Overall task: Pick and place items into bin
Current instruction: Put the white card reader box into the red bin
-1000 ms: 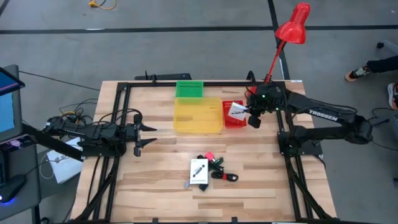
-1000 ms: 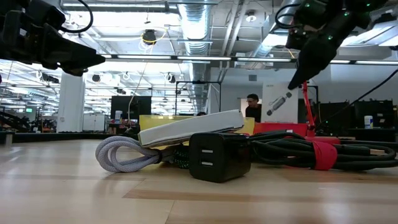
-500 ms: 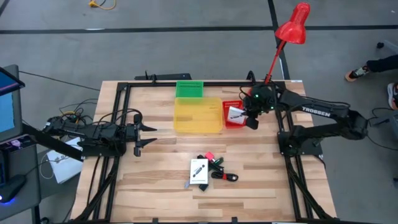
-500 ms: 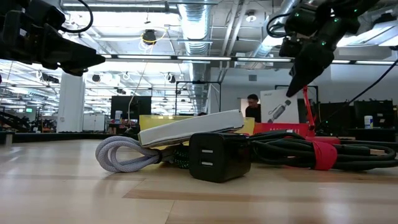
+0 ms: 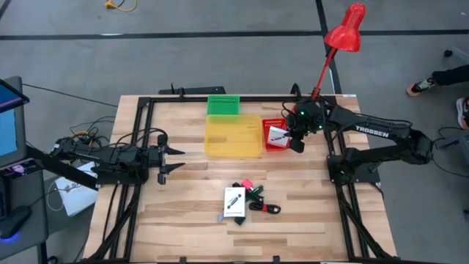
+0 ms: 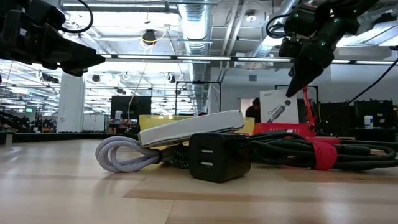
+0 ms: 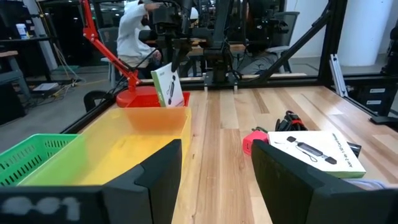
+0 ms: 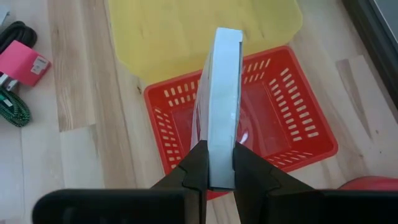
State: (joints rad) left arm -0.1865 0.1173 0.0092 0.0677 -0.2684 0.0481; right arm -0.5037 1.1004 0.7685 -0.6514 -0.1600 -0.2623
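Right gripper (image 8: 217, 167) is clenched on a thin white package (image 8: 222, 106), held on edge directly above the red basket (image 8: 292, 134); the high view puts this at the far right of the worktop (image 5: 183, 205), with the package (image 5: 278, 133) over the basket (image 5: 270, 143). It has not been let go, so this placement counts as in hand, not finished. Left gripper (image 5: 171, 160) waits over the left side of the worktop with its fingers apart and nothing between them. Still to be moved, judging by the high view: a white box (image 5: 234, 201) lying flat near the front centre, a pink piece (image 5: 246, 182) just beside it, and a tangle of black cable (image 5: 264, 208) next to those. The yellow bin (image 5: 232, 135) and green basket (image 5: 223, 105) show nothing inside from above. Judgement: the task is at an early to middle stage, with one item being delivered and a small pile left. Hard to make out: whether the red basket already holds anything under the package, since the package and gripper cover much of its floor; the exact makeup of the pile, which the low view shows only as a black charger block (image 6: 216, 157), a grey cord (image 6: 124, 155) and dark cables overlapping. A person stands in the room beyond, partly hidden.
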